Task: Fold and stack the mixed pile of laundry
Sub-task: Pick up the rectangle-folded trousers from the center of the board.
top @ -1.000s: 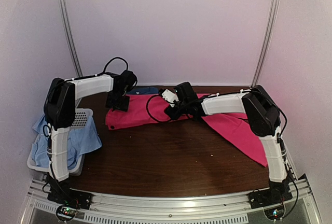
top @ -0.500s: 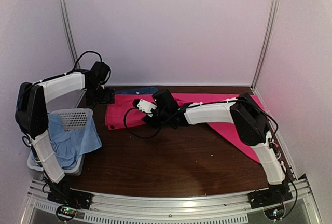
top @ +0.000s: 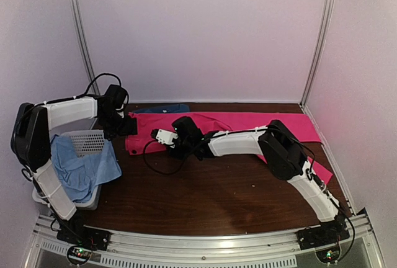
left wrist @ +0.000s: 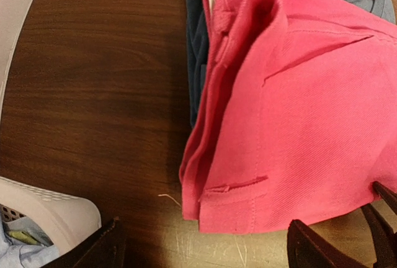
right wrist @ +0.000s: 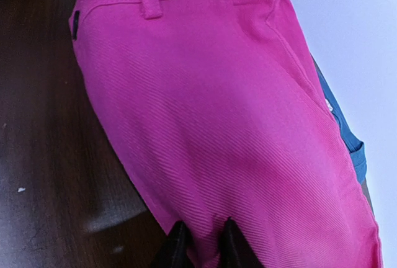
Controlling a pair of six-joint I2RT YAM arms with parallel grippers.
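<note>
The dark blue T-shirt [top: 162, 108] lies mostly hidden under the pink garment [top: 260, 121]. The right hand [right wrist: 203, 226] is cropped by the bottom edge, only its fingertips [right wrist: 178, 238] showing.

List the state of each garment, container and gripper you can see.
Magenta-pink cloth garment: stretched out flat, lying over the blue garment.
Dark blue cloth garment: mostly covered by the pink one.
Pale light-blue cloth: crumpled, draped over the basket.
White slotted plastic basket: upright, holding that cloth.
Left gripper: open, empty.
Right gripper: closed on the pink garment.

magenta-pink garment [top: 248, 121]; dark blue shirt [top: 162, 108]; pale blue cloth [top: 84, 165]; white slotted basket [top: 87, 139]
</note>
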